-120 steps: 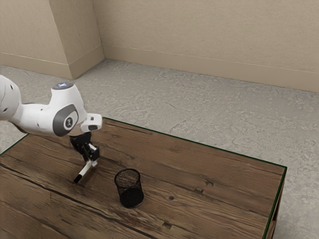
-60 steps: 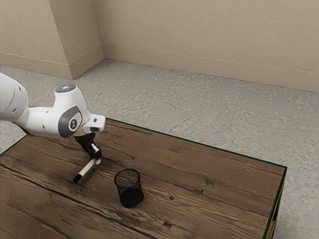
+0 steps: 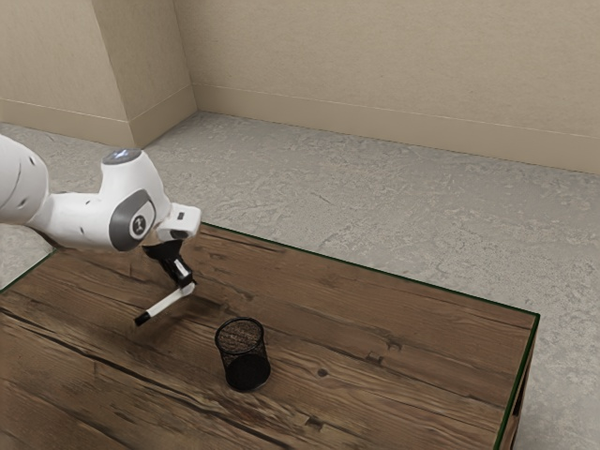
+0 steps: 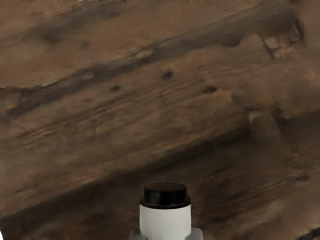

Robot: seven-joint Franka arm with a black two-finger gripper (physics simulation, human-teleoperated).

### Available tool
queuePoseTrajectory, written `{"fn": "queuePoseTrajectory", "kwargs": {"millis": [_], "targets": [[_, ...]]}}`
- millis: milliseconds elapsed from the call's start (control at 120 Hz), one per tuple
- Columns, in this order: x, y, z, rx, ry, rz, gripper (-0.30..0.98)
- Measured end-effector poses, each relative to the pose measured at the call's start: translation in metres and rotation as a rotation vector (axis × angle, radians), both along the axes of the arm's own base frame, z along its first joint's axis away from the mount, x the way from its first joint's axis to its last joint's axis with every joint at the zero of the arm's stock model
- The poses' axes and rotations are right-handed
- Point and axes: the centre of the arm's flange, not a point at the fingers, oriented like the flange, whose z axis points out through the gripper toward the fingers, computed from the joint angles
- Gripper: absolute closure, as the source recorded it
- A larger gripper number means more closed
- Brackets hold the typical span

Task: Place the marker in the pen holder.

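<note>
Marker (image 3: 167, 304) grasped by hand (image 3: 190, 286), pinched from both sides near its white end. Marker held slanted above bench (image 3: 422, 375), black end pointed toward exterior view's left. Mesh pen holder (image 3: 221, 355) stood upright on bench, near marker but apart, marker kept outside.

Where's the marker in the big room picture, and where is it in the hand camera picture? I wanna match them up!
Exterior view: the marker is toward the exterior view's left, held slanting in the gripper, beside the pen holder.
Wrist view: it's close up in the gripper, with its black end and part of its white body showing.
Shared landmark: the brown wooden table.
</note>
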Motion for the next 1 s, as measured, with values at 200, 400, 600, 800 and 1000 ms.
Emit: {"fn": "queuePoseTrajectory", "kwargs": {"millis": [200,400,600,800,1000], "targets": [[-0.003,-0.138,0.178,0.034,-0.285,-0.202,0.79],[-0.057,-0.229,0.151,-0.139,-0.214,-0.204,0.79],[-0.055,-0.204,0.136,-0.181,-0.197,-0.081,0.79],[-0.062,-0.210,0.108,-0.184,-0.167,-0.057,0.78],[-0.068,-0.204,0.098,-0.186,-0.171,-0.037,0.46]]}}
